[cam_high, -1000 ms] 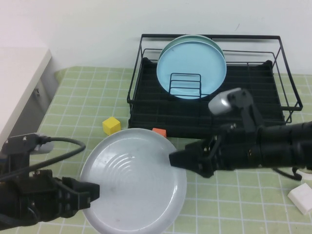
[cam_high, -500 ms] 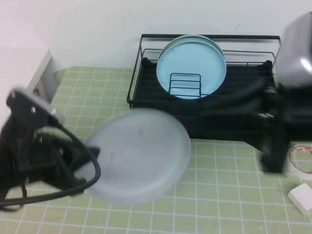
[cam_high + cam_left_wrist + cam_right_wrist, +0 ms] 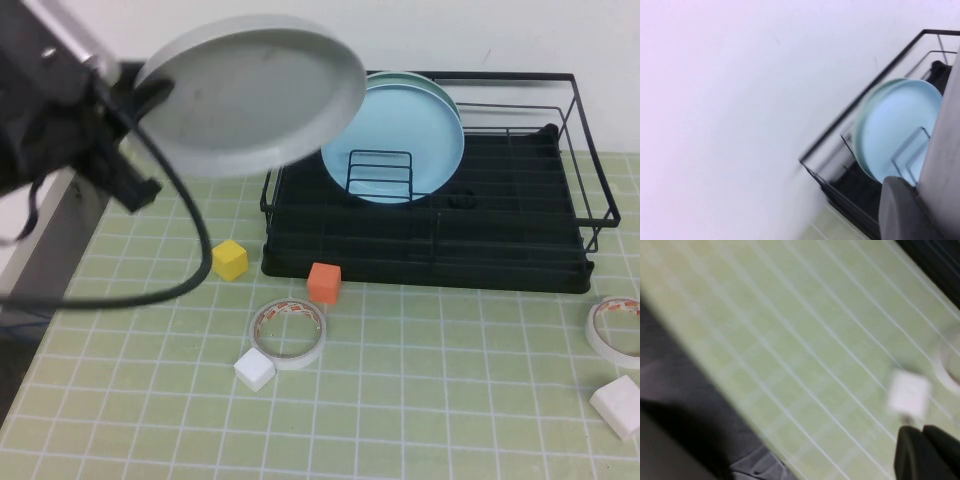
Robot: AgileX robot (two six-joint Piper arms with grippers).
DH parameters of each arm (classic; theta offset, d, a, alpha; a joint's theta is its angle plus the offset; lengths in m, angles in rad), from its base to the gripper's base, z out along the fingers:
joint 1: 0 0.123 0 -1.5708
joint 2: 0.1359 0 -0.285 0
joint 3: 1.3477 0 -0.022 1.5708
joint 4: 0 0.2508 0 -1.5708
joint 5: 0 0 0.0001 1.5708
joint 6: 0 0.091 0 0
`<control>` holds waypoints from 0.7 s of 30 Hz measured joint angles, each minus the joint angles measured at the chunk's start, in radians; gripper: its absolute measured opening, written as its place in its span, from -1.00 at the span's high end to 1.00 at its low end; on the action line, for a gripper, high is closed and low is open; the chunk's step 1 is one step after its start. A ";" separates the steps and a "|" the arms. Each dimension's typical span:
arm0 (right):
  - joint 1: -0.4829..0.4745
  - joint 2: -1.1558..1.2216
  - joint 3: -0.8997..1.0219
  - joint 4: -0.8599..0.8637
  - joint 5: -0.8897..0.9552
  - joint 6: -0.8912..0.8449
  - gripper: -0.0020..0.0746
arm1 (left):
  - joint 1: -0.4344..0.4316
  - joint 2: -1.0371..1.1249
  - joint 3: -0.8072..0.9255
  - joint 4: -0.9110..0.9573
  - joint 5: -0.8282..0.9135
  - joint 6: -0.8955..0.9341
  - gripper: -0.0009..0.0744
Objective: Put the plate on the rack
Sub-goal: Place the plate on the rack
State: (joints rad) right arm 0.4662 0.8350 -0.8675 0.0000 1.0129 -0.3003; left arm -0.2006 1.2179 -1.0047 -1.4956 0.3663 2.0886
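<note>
The left gripper (image 3: 140,95) has its fingers clamped on the plate (image 3: 250,92), raised clear of the counter (image 3: 420,400) beside the rack (image 3: 440,240) for slotting in, while the right gripper (image 3: 925,452), fingers closed, hangs empty off the counter's edge.

table (image 3: 450,400): green checked | on it: rack (image 3: 430,250), cubes, tape rolls, white blocks
</note>
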 joint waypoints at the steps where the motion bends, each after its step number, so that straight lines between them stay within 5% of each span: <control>1: 0.000 -0.026 0.035 -0.042 -0.011 0.055 0.93 | 0.000 0.029 -0.026 -0.032 0.008 0.065 0.79; 9: 0.000 -0.151 0.294 -0.144 -0.174 0.222 0.93 | 0.000 0.256 -0.215 -0.115 0.090 0.412 0.79; 21: 0.000 -0.151 0.385 -0.169 -0.211 0.260 0.93 | -0.106 0.618 -0.533 -0.152 0.060 0.505 0.79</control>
State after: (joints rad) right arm 0.4662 0.6841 -0.4823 -0.1690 0.8018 -0.0406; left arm -0.3062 1.8360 -1.5378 -1.6478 0.4265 2.5941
